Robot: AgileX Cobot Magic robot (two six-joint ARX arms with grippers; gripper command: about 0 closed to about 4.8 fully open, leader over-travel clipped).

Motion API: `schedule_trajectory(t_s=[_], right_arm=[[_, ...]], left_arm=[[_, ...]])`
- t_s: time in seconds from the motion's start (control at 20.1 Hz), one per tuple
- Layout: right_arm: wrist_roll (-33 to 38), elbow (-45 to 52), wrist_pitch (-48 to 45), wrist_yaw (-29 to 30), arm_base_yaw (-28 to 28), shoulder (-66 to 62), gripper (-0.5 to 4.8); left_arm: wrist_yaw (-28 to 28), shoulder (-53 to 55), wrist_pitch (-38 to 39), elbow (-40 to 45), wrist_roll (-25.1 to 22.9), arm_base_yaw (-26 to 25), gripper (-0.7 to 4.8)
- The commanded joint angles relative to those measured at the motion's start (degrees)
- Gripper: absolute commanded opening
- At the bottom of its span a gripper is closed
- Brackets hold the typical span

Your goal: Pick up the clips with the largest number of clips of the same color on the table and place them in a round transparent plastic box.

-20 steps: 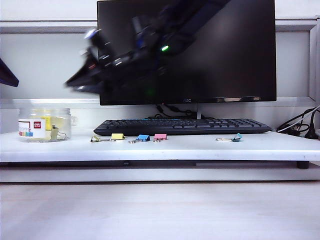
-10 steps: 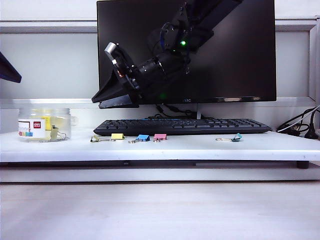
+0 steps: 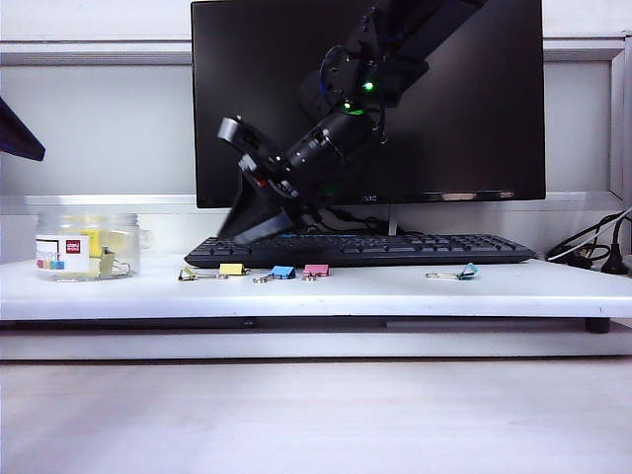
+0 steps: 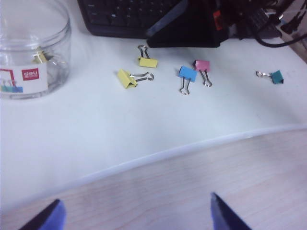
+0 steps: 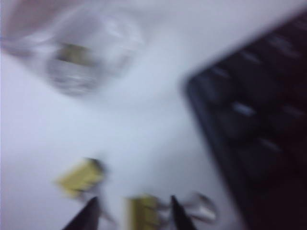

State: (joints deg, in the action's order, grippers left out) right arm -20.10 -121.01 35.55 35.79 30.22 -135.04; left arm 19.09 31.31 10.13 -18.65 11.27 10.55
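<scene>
Over the keyboard's (image 3: 360, 249) left end, the right gripper (image 3: 259, 225) hangs nose-down toward 7 o'clock, lower than half a second ago, when it sat up against the monitor (image 3: 367, 99) pointing nearly level to the left. A second ago it was a blur higher still. Nothing on the table (image 3: 316, 292) has shifted.

Right wrist view is badly smeared: two dark fingertips (image 5: 86, 218) stand apart with a yellow clip (image 5: 143, 211) showing between them, not gripped; jaws parted, nothing held.

Left gripper (image 4: 136, 218) sits back off the table's front edge, fingertips spread wide, empty.

Two loose clips (image 4: 127, 78) lie left of centre near the keyboard. One points its wire handles toward 3 o'clock in the left wrist view, long axis roughly crosswise; the other yellow clip (image 4: 147, 61) points handles toward 11 o'clock.

Round transparent plastic box (image 3: 89, 246) at table's far left, upright, yellow clips inside.

Blue clip (image 4: 187, 74), pink clip (image 4: 202, 66), teal clip (image 4: 276, 76) lie rightward, apart.
</scene>
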Motion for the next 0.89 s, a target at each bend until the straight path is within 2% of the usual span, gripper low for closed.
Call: schedule_trajectory(t_s=[0.05, 0.1, 0.25, 0.4, 0.45, 0.75, 0.89], right_arm=[[3.5, -0.24, 0.02, -9.18, 0.09, 0.33, 2.22], [5.66, -0.28, 0.02, -11.08, 0.2, 0.33, 2.21], [9.49, -0.28, 0.24, -11.74, 0.87, 0.44, 2.22], [10.51, -0.31, 1.62, -12.7, 2.95, 0.81, 2.46], [10.4, -0.33, 2.8, -14.95, 3.91, 0.98, 2.66], [12.46, -0.33, 6.29, -24.24, 4.39, 1.88, 2.67], [13.86, -0.35, 6.16, -24.52, 4.44, 2.4, 2.67]], left_arm=[[0.42, 0.0, -0.55, -0.37, 0.35, -0.02, 4.01], [0.39, 0.0, -0.55, -0.37, 0.35, -0.02, 4.01], [0.2, 0.0, -0.57, -0.37, 0.31, -0.02, 4.01], [0.02, 0.02, -0.59, -0.37, 0.28, -0.04, 4.02], [0.0, 0.02, -0.59, -0.37, 0.28, -0.04, 4.02], [0.04, 0.0, -0.5, -0.37, 0.35, -0.02, 4.01], [0.09, 0.0, -0.52, -0.37, 0.35, -0.02, 4.02]])
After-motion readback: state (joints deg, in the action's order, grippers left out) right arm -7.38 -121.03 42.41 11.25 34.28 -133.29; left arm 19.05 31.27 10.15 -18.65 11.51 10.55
